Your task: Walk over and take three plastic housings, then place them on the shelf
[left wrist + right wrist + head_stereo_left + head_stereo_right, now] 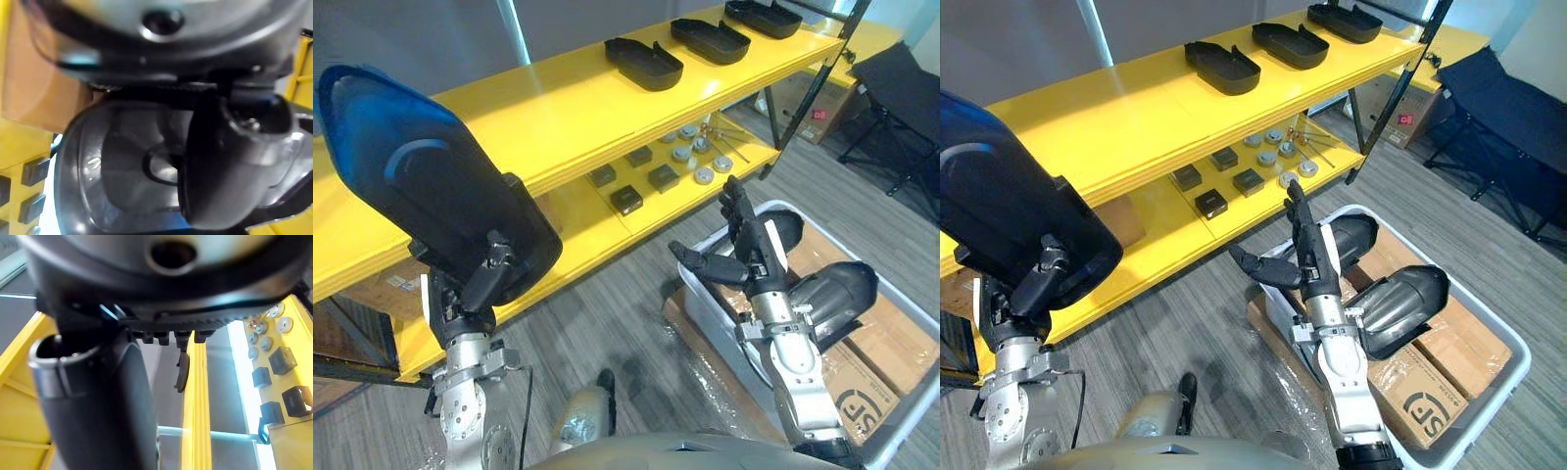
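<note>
While the left hand (475, 284) sits at about 8 o'clock in the head view, its fingers and thumb are wrapped tight round the bottom end of a big black housing (421, 186). That one sticks up toward 10 o'clock in front of the yellow shelf (558, 108). The right hand (749, 245) is at roughly 4 o'clock, fingers straight, thumb stuck out sideways, nothing in it, up over a grey bin (710, 318). Two more housings (832, 289) lie in that bin on cardboard boxes (1430, 392). A row of three housings (644, 64) runs along the top board toward 1 o'clock. Small black blocks (626, 199) and grey discs (690, 147) sit on the lower board.
</note>
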{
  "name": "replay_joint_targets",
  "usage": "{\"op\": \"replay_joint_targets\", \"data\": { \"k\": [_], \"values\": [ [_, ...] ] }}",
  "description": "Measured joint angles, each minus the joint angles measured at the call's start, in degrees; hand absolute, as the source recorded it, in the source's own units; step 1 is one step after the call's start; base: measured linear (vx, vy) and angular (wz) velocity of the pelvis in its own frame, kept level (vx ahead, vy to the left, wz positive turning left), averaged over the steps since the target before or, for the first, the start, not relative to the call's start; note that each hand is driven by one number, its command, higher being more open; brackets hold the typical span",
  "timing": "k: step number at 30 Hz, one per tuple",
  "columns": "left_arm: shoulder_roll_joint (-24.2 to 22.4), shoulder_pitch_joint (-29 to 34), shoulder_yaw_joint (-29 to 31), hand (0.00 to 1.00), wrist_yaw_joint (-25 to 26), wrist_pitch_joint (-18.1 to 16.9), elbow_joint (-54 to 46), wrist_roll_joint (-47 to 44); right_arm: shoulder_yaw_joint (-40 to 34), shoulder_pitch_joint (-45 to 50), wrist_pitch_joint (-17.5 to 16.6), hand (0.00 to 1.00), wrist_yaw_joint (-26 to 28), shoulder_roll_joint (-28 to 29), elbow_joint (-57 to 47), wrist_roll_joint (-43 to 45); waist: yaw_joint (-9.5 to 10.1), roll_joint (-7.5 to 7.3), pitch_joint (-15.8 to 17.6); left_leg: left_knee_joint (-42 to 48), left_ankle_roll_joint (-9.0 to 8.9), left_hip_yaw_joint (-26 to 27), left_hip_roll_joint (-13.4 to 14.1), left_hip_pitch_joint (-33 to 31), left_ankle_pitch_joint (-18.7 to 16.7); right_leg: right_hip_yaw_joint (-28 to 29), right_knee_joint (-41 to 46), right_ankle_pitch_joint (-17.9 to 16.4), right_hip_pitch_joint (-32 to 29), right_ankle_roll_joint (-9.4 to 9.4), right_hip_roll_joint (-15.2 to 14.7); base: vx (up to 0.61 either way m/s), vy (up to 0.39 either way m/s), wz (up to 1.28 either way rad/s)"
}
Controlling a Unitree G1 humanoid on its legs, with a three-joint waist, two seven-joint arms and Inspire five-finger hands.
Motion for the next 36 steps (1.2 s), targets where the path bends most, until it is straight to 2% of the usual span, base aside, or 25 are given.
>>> {"op": "replay_joint_targets", "data": {
  "k": [2, 6, 10, 11, 13, 15, 16, 17, 19, 20, 22, 24, 25, 27, 28, 29, 30, 31, 33, 36],
  "values": [
    [0.0, 1.0, 0.2, 0.00, 0.0, 0.0, 0.0, -1.3, -0.1, 0.1, -0.2, 1.00, 0.4, 0.0, 0.0, 0.0, -0.23, 0.13, 0.0, 0.0, -0.07, 1.4, 0.6, -0.1, 0.1, 0.1, 0.5, 0.0, -0.6, 0.00, 0.1, -0.08, -0.016, -0.06],
    [0.1, 1.0, 0.1, 0.00, 0.3, 0.0, 0.0, -1.1, -0.2, 0.2, -1.0, 1.00, 0.3, 0.1, 0.0, 0.3, -0.15, 0.27, 0.1, 1.5, 0.42, 1.5, 0.1, -1.6, -0.3, -0.3, 0.5, -0.2, -0.8, 0.27, -0.3, -0.03, 0.028, 0.10],
    [0.5, 0.5, 1.0, 0.00, 1.3, 0.0, 0.4, -0.7, 0.2, -0.9, -1.9, 1.00, -0.6, 1.6, 1.7, -0.2, 0.17, 0.57, 0.0, 6.9, 1.79, 0.7, -1.5, -3.8, -3.6, -1.5, 1.5, -1.1, 0.1, 1.66, -2.0, 0.07, 0.099, 0.19],
    [0.5, 0.3, 2.5, 0.00, 1.4, 0.0, 0.4, 0.0, 0.2, -1.5, -1.9, 1.00, -1.3, 2.2, 3.4, -0.1, 0.54, 0.58, 0.0, 10.1, 2.29, 0.4, -2.5, -4.2, -6.2, -2.0, 1.9, -2.1, 1.7, 2.34, -2.9, 0.16, 0.167, 0.25],
    [0.7, -0.2, 5.0, 0.00, 1.1, 0.0, 0.4, 0.8, 0.2, -1.5, -1.9, 1.00, -2.2, 2.9, 4.5, -0.1, 1.10, 0.29, -0.8, 11.8, 3.14, 0.3, -4.0, -4.1, -8.7, -3.2, 0.6, -2.6, 3.9, 2.15, -4.1, 0.22, 0.163, 0.32],
    [0.7, -1.5, 7.0, 0.00, 1.0, 0.1, 0.4, 0.9, 0.0, -1.5, -1.9, 1.00, -3.4, 3.4, 4.7, 0.0, 0.77, 1.02, -1.8, 11.6, 3.99, -1.5, -5.0, -4.0, -9.4, -2.6, 8.1, 0.0, 1.4, -0.86, -5.3, 0.21, 0.141, 0.54],
    [1.0, -2.2, 7.4, 0.00, 0.7, 0.0, 0.3, 0.9, -0.1, -1.4, -1.9, 1.00, -3.7, 3.6, 4.8, 0.1, 0.48, 1.26, -2.0, 10.2, 4.52, -2.6, -5.5, -2.8, -9.0, -1.0, 14.4, 2.1, -1.4, -2.77, -6.0, 0.19, 0.162, 0.63],
    [1.8, -3.0, 8.1, 0.00, 0.4, 0.0, 0.3, 1.1, -0.1, -1.6, -1.9, 1.00, -3.6, 4.0, 4.9, 0.1, 0.30, 0.93, -2.0, 7.7, 5.14, -4.1, -6.5, -0.5, -7.8, 1.8, 23.0, 5.5, -5.2, -3.81, -7.1, 0.27, 0.139, 0.64],
    [2.2, -3.4, 8.7, 0.00, 0.4, 0.0, 0.3, 1.0, 0.1, -2.5, -1.9, 1.00, -2.4, 4.2, 5.8, 0.1, 0.13, 0.72, -2.1, 4.0, 6.20, -5.9, -7.1, 3.8, -7.0, 3.0, 32.1, 3.1, -9.1, -4.42, -7.1, 0.35, 0.064, 0.44],
    [2.2, -3.4, 8.7, 0.00, 0.4, 0.0, 0.3, 1.0, 0.1, -3.7, -1.9, 1.00, -1.9, 4.1, 6.6, 0.1, 0.18, 0.96, -2.1, 1.9, 6.35, -6.6, -7.1, 6.7, -6.6, 1.5, 32.3, 0.9, -10.1, -4.60, -6.3, 0.32, 0.024, 0.25],
    [2.4, -3.5, 8.7, 0.00, 0.4, 0.0, 0.3, 1.0, 0.1, -6.1, -1.9, 1.00, -1.9, 3.4, 7.1, 0.8, 0.17, 1.01, -2.1, -0.2, 6.35, -7.4, -7.1, 9.9, -6.6, -0.9, 27.7, -1.3, -11.7, -5.06, -4.6, 0.31, 0.001, 0.22],
    [2.8, -4.1, 8.4, 0.00, 0.4, 0.0, 0.3, 1.0, -0.1, -8.8, -2.1, 1.00, -2.6, 2.3, 7.1, 2.5, -0.25, 1.19, -2.3, -0.7, 6.31, -8.6, -6.8, 11.1, -6.6, -0.4, 19.9, -1.4, -14.2, -5.12, -1.3, 0.24, -0.039, 0.34],
    [3.0, -5.1, 7.9, 0.00, 0.4, 0.0, 0.3, 1.0, -0.5, -10.4, -2.5, 1.00, -3.4, 1.3, 7.1, 3.5, -0.27, 1.39, -2.3, -0.7, 5.91, -9.6, -6.3, 11.4, -6.8, 0.8, 14.9, -0.8, -16.0, -4.72, 0.7, 0.21, -0.086, 0.47],
    [3.0, -6.2, 6.9, 0.00, 0.3, 0.0, 0.3, 0.9, -1.7, -11.6, -2.7, 1.00, -3.9, 1.0, 6.9, 5.6, -0.85, 1.35, -2.3, -0.6, 5.15, -11.4, -5.9, 12.2, -7.1, 3.2, 9.0, 0.7, -17.0, -3.00, 2.0, 0.22, -0.138, 0.63],
    [3.0, -6.1, 6.3, 0.00, 0.3, 0.0, 0.3, 0.9, -1.9, -11.6, -2.9, 1.00, -4.2, 1.1, 6.7, 5.8, -1.24, 1.22, -2.4, -0.5, 4.55, -12.2, -5.8, 13.1, -7.5, 4.2, 6.7, 2.3, -16.7, -2.88, 2.0, 0.25, -0.210, 0.75],
    [3.0, -5.6, 5.7, 0.00, 0.2, 0.0, 0.3, 0.7, -1.9, -11.5, -2.9, 1.00, -4.7, 1.4, 6.2, 5.7, -1.57, 0.55, -2.8, -0.4, 3.27, -12.5, -5.9, 14.2, -8.3, 5.6, 3.7, 7.7, -15.0, -3.59, 2.2, 0.31, -0.282, 0.70],
    [3.0, -5.4, 5.6, 0.00, -0.1, 0.0, 0.3, 0.6, -1.7, -11.4, -2.9, 1.00, -4.8, 1.9, 5.7, 5.8, -1.60, -0.66, -3.5, -0.2, 1.78, -12.3, -6.3, 14.8, -9.3, 5.6, 1.9, 15.1, -13.4, -3.85, 1.7, 0.28, -0.256, 0.60],
    [2.5, -5.4, 5.3, 0.00, -0.4, 0.1, 0.5, 0.6, -1.5, -11.5, -2.9, 1.00, -4.8, 2.1, 5.1, 5.7, -1.45, -1.00, -4.3, 0.3, 0.90, -11.9, -5.9, 15.1, -10.5, 4.4, 0.2, 12.7, -11.6, -3.45, 1.7, 0.28, -0.267, 0.35],
    [0.3, -4.5, 4.6, 0.00, -2.3, 0.1, 0.4, 0.6, -1.1, -11.7, -2.9, 1.00, -5.8, 1.4, 2.6, 5.7, -0.15, 1.03, -5.2, -0.1, 0.01, -9.0, -2.0, 15.9, -11.2, 1.9, -4.8, 12.7, -7.7, -4.01, 5.1, 0.24, -0.216, 0.19],
    [0.0, -2.6, 3.9, 0.00, -4.0, 0.2, 0.2, 0.6, -1.4, -12.0, -2.9, 1.00, -5.6, 1.1, 0.7, 6.0, 0.09, 1.79, -5.8, -1.6, -0.14, -6.5, 0.7, 17.8, -11.3, 1.4, -7.9, 12.3, -4.9, -4.89, 8.0, 0.15, -0.142, 0.02]
  ]
}}
